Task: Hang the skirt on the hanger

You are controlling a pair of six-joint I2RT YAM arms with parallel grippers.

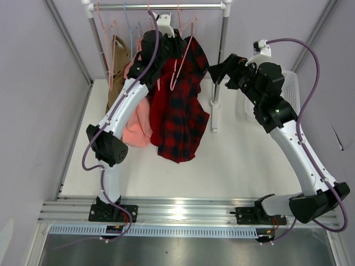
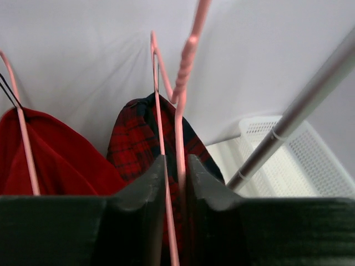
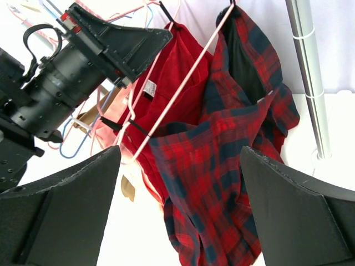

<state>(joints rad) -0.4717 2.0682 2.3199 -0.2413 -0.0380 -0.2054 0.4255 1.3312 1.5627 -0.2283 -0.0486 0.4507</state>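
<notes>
One soft, limp skirt (image 1: 183, 116) drapes the thin hanger (image 2: 187, 50) under the rail (image 1: 166, 6). It looks likely to slide, so it is best pinched near its top fold. The left gripper (image 2: 176, 163) straddles the wire, grip unclear; the right gripper (image 3: 180, 166) gapes empty.

The skirt (image 1: 180, 119), centre frame, is red-and-navy plaid; its hanger (image 3: 184, 83) is pale pink. Left of it hang a plain red garment (image 1: 158, 105) and a salmon-pink garment (image 1: 138, 127).
</notes>
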